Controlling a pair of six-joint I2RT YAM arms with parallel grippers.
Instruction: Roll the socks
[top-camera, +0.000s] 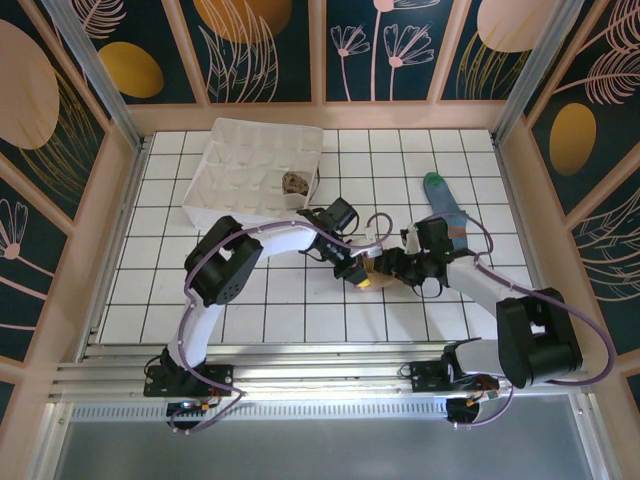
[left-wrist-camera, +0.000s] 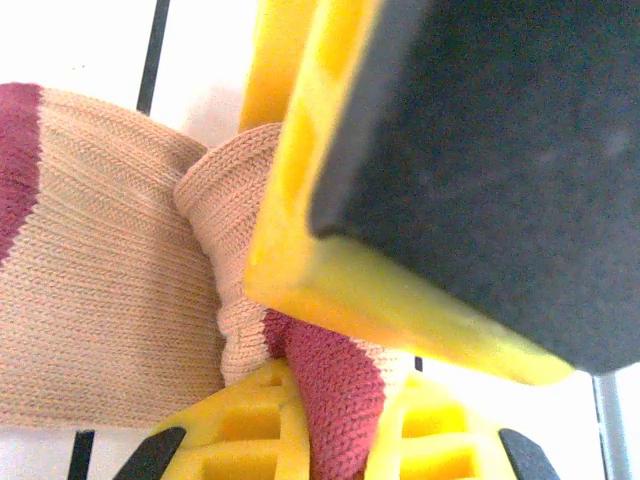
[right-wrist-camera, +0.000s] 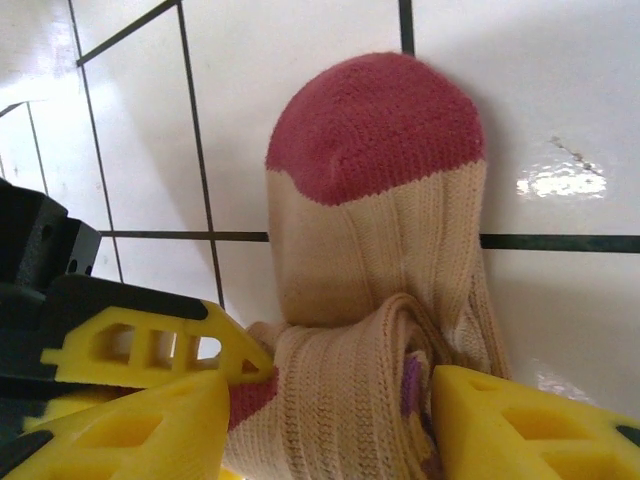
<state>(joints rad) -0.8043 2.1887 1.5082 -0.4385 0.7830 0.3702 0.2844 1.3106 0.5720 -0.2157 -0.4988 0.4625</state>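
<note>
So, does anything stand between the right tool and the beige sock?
Nothing visible does. The beige sock lies between the open fingers of the right tool, while the left tool pinches its folded part.

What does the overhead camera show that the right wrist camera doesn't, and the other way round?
Overhead: the white tray holding the argyle sock, and the blue-grey sock lying flat. Right wrist: close knit detail of the beige sock, its red toe and a purple stripe in the bunched part. Shared: that beige sock on the tiled table, with the right gripper open around it.
</note>
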